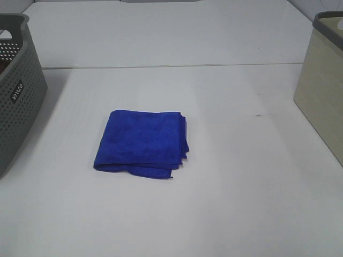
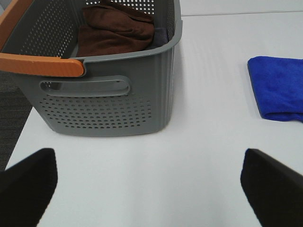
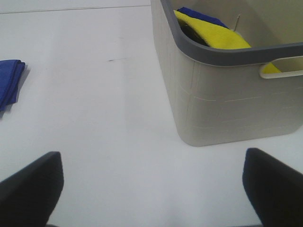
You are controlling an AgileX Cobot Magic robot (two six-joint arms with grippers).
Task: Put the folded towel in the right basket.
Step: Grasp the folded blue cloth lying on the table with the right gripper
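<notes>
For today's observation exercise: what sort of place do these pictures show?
Likely a lab set up for towel sorting: a plain white table, a folded blue towel, a grey basket and a beige basket holding cloths.

Folded towel [image 1: 142, 142]: blue cloth, soft nap, matt.
Table [image 1: 241, 209]: white, smooth, faint sheen.
Left basket [image 1: 19, 107]: grey perforated plastic, matt; smooth orange handle.
Right basket [image 1: 321, 96]: beige plastic, smooth matt walls, grey rim.

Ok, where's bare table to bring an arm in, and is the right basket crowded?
Bare table lies between the blue towel and the beige basket, between the towel and the grey basket, and along the near edge. The beige basket already holds a yellow cloth and a blue cloth.
</notes>
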